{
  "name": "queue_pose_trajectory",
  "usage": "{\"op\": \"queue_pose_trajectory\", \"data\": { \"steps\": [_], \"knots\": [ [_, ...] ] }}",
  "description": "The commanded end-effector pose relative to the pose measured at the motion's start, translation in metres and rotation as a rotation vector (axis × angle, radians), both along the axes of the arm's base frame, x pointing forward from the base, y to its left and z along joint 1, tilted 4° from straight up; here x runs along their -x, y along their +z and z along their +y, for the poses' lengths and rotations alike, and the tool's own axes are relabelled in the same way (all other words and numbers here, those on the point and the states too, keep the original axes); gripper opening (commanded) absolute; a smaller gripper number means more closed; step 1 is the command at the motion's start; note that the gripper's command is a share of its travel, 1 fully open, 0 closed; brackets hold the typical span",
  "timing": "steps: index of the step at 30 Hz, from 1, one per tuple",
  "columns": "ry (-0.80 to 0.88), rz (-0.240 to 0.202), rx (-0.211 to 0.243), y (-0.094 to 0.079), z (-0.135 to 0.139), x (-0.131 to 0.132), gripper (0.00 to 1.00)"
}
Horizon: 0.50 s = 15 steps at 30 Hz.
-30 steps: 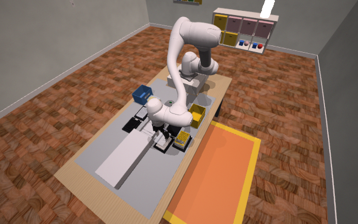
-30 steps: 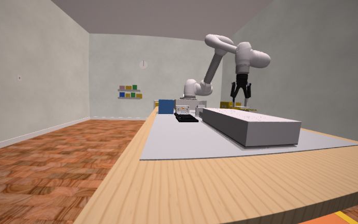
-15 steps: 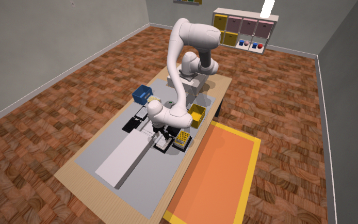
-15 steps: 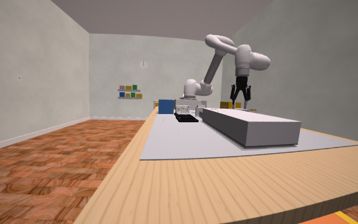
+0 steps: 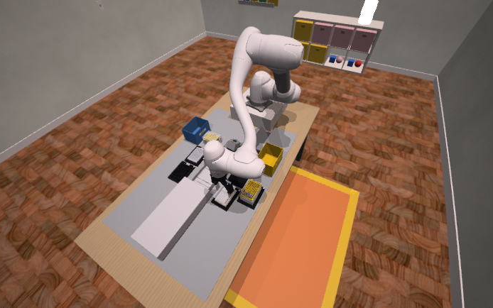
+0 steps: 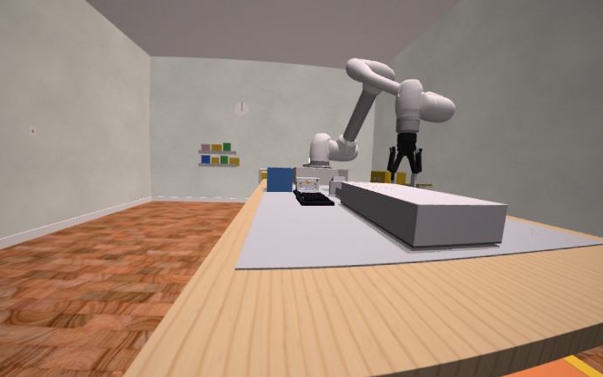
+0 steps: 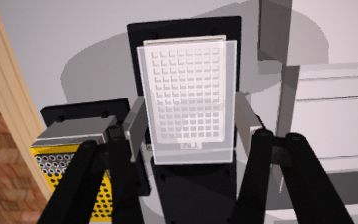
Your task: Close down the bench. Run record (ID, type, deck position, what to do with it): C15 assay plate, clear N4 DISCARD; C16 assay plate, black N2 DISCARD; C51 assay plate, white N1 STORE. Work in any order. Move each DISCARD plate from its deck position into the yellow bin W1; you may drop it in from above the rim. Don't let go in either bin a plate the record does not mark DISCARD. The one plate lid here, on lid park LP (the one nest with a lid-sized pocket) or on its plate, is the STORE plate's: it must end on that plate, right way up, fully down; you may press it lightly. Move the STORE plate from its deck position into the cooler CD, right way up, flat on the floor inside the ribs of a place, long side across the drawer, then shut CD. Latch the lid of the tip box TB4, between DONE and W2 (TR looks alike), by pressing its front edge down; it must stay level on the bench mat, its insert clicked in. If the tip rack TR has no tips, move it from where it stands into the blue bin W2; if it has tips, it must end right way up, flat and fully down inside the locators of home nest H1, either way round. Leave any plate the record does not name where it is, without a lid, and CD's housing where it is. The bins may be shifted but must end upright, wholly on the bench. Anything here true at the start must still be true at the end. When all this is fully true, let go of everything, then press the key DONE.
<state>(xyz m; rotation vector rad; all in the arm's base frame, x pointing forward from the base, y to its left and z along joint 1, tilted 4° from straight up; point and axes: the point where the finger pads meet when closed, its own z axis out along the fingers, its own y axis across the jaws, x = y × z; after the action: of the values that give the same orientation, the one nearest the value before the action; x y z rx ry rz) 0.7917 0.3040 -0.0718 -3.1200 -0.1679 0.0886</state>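
Observation:
My gripper is shut on the clear plate lid, holding it by its long sides. The lid hangs level over the white plate, which sits in its black nest. The lid covers most of the plate and is shifted a little toward the near end. I cannot tell whether lid and plate touch. The yellow tip rack TR stands in the nest beside it. The long grey cooler CD lies on the other side, its drawer open.
The yellow bin W1 stands behind the arm. The blue bin W2, the tip box TB4 and the green DONE key are at the back. The black plate and the clear plate sit in their nests.

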Motion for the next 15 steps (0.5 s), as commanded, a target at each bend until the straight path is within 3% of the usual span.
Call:
{"op": "queue_pose_trajectory", "data": {
  "steps": [1,15],
  "knots": [
    [0.002,0.002,0.000,-0.009,0.003,0.003,0.00],
    [0.002,0.002,0.000,-0.022,0.005,0.005,0.00]
  ]
}}
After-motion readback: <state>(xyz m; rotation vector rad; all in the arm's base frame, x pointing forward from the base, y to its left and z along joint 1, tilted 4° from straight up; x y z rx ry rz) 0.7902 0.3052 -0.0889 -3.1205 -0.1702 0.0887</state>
